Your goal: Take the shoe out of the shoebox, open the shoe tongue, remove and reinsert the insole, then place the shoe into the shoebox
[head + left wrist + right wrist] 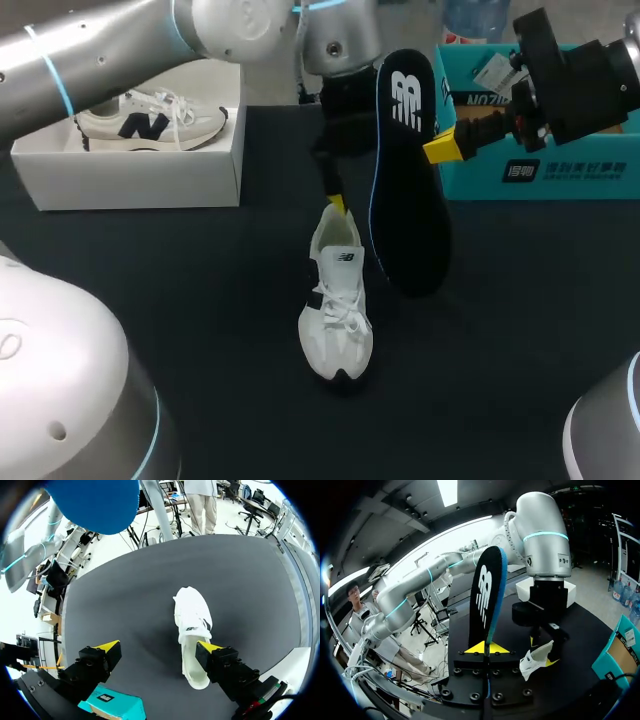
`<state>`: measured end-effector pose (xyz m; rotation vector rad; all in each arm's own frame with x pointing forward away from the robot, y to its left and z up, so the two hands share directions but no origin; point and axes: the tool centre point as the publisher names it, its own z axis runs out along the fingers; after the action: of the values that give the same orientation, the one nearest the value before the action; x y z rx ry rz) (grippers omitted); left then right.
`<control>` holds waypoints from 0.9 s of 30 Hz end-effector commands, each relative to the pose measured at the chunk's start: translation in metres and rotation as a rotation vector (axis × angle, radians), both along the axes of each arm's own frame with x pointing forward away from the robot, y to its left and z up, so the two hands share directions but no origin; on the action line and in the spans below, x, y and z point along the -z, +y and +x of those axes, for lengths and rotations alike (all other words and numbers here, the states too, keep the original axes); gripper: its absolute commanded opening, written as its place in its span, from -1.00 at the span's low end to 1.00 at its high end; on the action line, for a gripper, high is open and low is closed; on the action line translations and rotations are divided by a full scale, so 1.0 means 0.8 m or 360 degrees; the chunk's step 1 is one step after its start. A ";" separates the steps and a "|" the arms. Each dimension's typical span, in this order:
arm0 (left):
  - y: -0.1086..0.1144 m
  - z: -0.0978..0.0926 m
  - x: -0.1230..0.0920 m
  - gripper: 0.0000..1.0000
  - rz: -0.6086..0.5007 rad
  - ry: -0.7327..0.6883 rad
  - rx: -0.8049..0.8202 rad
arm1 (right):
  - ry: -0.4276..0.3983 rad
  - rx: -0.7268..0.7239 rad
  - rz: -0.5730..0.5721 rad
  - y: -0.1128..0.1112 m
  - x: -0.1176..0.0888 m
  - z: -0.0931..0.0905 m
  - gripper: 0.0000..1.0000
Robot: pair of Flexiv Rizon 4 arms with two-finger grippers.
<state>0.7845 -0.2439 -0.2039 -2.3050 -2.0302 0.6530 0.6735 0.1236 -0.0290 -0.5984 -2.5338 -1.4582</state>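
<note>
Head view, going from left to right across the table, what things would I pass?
The white shoebox → white shoe → black insole → teal shoebox.

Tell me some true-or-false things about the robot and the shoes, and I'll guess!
1. The right gripper is holding the black insole up in the air. True.
2. The white shoe on the table is lying on its side. False: it stands on its sole, laces facing up.
3. The left gripper is squeezing the white shoe. False: its fingers are spread wide open, with only one fingertip near the shoe's heel.
4. A second shoe sits in the white shoebox. True.
</note>
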 end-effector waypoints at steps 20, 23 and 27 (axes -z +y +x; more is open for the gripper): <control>0.005 -0.008 -0.008 1.00 -0.0379 -0.0101 -0.0217 | 0.0003 -0.0002 -0.0004 0.002 0.001 0.002 -1.00; 0.014 0.002 -0.015 1.00 -0.0480 -0.0075 -0.0276 | 0.0051 0.0001 0.0096 -0.008 -0.004 0.006 -1.00; 0.021 0.007 -0.027 1.00 -0.0612 -0.0041 -0.0299 | 0.0161 0.0029 0.0213 -0.025 -0.006 0.013 -1.00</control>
<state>0.7933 -0.2427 -0.1806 -2.3084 -2.3075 0.9925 0.6799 0.1147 -0.0141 -0.6596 -2.3857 -1.5157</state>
